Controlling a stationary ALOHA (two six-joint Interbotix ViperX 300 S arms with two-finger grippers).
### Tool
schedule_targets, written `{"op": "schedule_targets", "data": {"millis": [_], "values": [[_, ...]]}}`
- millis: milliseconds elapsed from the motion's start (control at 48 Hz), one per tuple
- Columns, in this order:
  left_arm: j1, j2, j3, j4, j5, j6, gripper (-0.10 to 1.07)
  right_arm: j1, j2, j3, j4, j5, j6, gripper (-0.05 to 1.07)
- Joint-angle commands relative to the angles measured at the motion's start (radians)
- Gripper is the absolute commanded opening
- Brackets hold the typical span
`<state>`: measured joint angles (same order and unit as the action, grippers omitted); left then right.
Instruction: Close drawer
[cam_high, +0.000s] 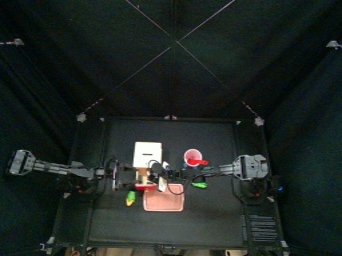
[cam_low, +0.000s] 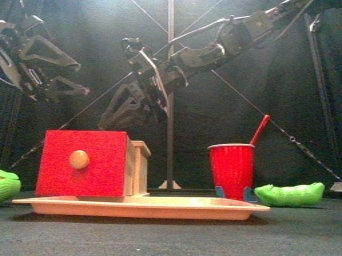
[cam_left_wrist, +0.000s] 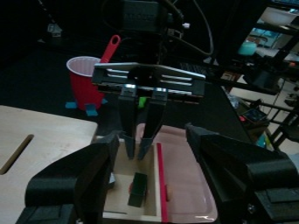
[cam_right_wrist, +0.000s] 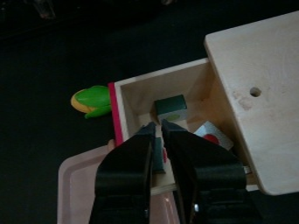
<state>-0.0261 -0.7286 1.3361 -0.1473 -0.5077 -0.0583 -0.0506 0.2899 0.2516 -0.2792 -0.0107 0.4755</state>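
Observation:
The drawer stands pulled out of its cream unit, its red front with a wooden knob facing the table's front. It stands behind a flat pink tray. My right gripper reaches down toward the drawer's tan inside with its jaws part open. Its tips are above a dark green block on the drawer floor. My left gripper hangs wide open and holds nothing, facing the drawer and the right gripper's fingers from the left.
A red cup with a red utensil stands right of the drawer. Green toys lie at the far left and the right. A small red piece also lies in the drawer.

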Motion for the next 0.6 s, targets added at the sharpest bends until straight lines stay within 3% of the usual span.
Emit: {"op": "schedule_targets", "data": {"millis": [0, 333, 583], "values": [[0.0, 0.003, -0.011, 0.002, -0.011, 0.002, 0.96, 0.003, -0.035, -0.028, 0.003, -0.009, 0.0, 0.56], [0.009, 0.003, -0.014, -0.005, -0.011, 0.002, 0.96, 0.044, -0.074, 0.008, 0.0, -0.008, 0.0, 0.56], [0.026, 0.003, -0.028, -0.126, -0.058, 0.005, 0.92, 0.094, -0.091, 0.026, -0.002, -0.011, 0.0, 0.56]]}}
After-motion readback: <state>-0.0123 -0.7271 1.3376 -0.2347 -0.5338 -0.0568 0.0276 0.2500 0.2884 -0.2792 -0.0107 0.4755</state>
